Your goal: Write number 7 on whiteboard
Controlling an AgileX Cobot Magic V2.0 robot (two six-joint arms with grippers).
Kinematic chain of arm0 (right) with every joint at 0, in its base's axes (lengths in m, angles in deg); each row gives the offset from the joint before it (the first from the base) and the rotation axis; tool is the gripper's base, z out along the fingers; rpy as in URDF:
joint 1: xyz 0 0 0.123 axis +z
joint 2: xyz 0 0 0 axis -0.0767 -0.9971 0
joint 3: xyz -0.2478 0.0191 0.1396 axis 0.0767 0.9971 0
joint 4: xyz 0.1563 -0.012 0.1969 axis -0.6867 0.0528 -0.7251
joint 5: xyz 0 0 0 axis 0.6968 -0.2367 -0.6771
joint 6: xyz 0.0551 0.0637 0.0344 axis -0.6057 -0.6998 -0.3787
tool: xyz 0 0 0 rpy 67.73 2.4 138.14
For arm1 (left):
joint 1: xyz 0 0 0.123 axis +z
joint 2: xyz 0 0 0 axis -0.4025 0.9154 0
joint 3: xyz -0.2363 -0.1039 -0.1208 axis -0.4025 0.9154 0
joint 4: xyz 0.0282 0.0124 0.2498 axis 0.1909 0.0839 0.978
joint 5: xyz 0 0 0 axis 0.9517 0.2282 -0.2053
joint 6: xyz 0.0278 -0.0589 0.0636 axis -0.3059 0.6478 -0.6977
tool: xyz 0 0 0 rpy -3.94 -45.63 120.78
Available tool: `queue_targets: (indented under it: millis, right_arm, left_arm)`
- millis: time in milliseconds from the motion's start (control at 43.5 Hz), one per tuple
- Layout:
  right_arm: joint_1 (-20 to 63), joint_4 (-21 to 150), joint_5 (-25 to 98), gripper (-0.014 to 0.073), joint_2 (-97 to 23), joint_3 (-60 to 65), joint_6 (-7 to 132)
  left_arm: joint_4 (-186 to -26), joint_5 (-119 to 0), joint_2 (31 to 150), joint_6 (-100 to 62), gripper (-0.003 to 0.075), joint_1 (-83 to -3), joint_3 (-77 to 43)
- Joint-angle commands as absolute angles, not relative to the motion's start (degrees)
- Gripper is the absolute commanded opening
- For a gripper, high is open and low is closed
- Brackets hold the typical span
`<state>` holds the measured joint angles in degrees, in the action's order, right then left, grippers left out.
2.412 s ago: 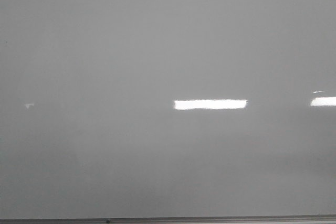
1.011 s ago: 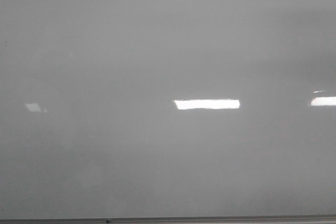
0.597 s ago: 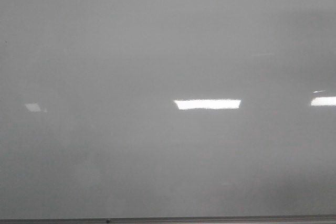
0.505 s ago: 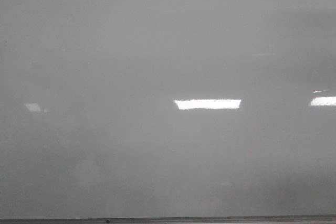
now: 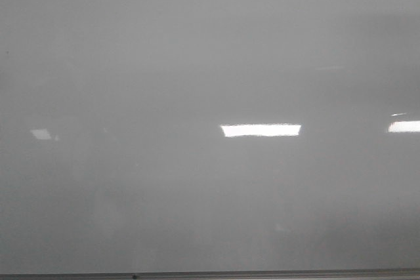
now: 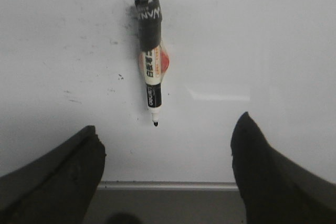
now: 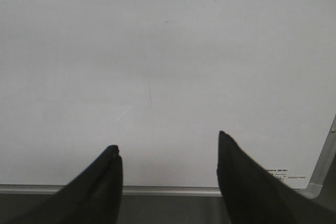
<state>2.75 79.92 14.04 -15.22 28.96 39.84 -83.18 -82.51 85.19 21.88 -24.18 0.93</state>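
While the whiteboard (image 5: 197, 63) carries no written 7 in any view, only bright reflections in the front view and a few faint smudges in the wrist views, the task looks barely begun: the marker (image 6: 150, 60) has yet to be picked up. It lies flat on the board, seen only by the left wrist camera, so the left arm is plainly the nearer one. Its long axis runs almost straight away from the left gripper (image 6: 168, 156), with the bare black tip (image 6: 155, 123) pointing back toward the fingers and the black cap end farthest off. It sits ahead of the gap between the fingers, a little toward the left-hand finger as pictured, near but apart from both. Those jaws stand wide and hold nothing. The right gripper (image 7: 168, 156) is likewise spread and empty above bare board, with the grey frame (image 7: 157, 190) just behind its fingers and the board's corner at one side; no marker shows there. Since the pen lies along the approach line, my guess is the left arm must advance and close across the white barrel, clear of the tip, which otherwise might smear the board.
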Motion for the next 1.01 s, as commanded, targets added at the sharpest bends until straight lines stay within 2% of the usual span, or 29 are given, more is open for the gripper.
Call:
queue_targets:
  millis: [0, 574, 988]
  right_arm:
    - [2.58, 80.77, 17.68, 0.0436, -15.63, 26.87, 40.39]
    - [2.58, 80.77, 17.68, 0.0436, -15.63, 26.87, 40.39]
    - [2.58, 80.77, 17.68, 0.0436, -15.63, 26.87, 40.39]
  left_arm:
    - [-83.96, -77.76, 89.17, 22.24, 0.0512, -24.55, -0.99]
    - [-84.66, -64.63, 107.11, 22.24, 0.0512, -24.55, -0.99]
    - [-84.66, -58.19, 114.83, 22.24, 0.051, -24.55, -0.99]
